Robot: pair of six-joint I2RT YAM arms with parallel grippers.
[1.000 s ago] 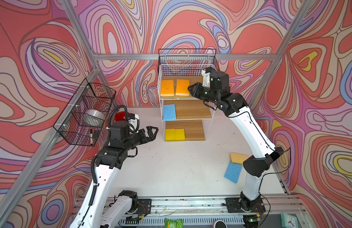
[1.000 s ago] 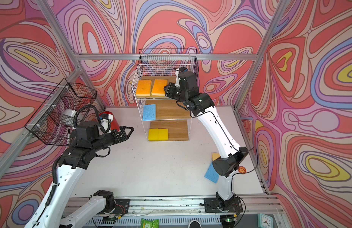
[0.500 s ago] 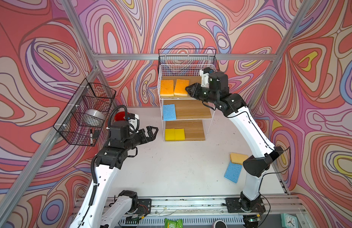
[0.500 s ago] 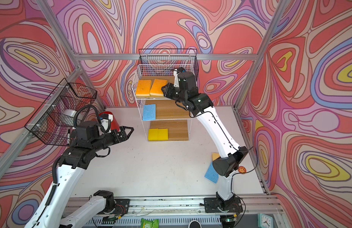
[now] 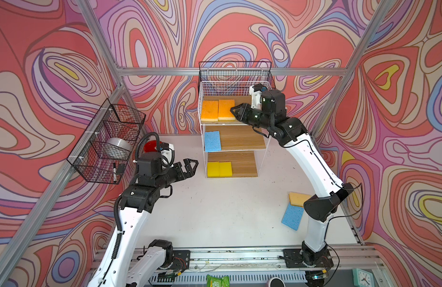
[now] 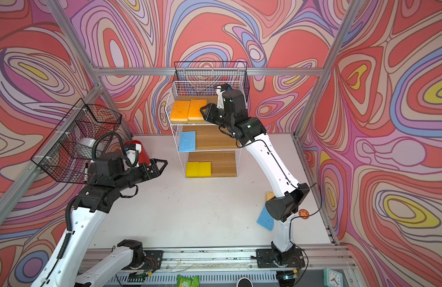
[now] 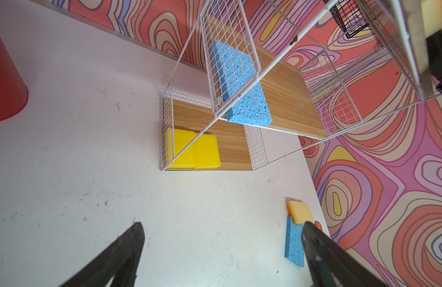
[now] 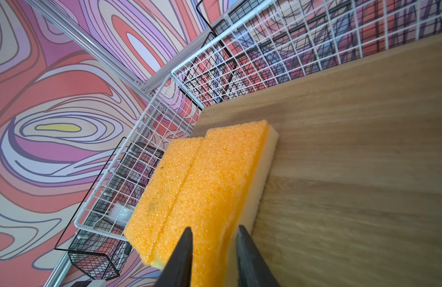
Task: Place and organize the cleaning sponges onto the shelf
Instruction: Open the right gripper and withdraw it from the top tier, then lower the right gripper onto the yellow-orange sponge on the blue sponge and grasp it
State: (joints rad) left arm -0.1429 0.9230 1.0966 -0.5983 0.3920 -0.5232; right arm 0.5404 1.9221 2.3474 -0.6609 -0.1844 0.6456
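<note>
1. Nearest, both arms rise from the rail along the table's [image 5: 215, 213] near edge. The left arm bends at its elbow and stretches its forearm rightward. The left gripper [image 5: 191, 166] hangs above the table, left of the shelf and apart from it, fingers spread wide around nothing.
2. Near the right edge, beside the right arm's elbow, two sponges lie loose on the table. A pale-side-up sponge [image 5: 298, 198] overlaps the far end of a loose blue sponge [image 5: 292, 216].
3. Farther back stands the shelf [image 5: 242, 139]. Its bottom board carries a yellow sponge [image 5: 213, 169] and a second yellow sponge [image 5: 225, 169], touching, at the left. The middle board holds a shelved blue sponge [image 5: 212, 141], also at the left.
4. On the top board, the left orange sponge [image 5: 209, 111] and the right orange sponge [image 5: 226, 109] lie flat, their long edges touching.
5. The right arm's long white link slants up and far-left from the elbow. The wrist folds so the right gripper [image 5: 232, 110] points left at the right orange sponge's right edge. In the right wrist view its fingers [image 8: 180, 261] stand narrowly apart astride that edge; whether they press it I cannot tell.
6. Half a second ago the right orange sponge sat slightly skewed; now it lies square against its neighbour. The left arm keeps its pose and spread, and the other sponges lie where they were.
</note>
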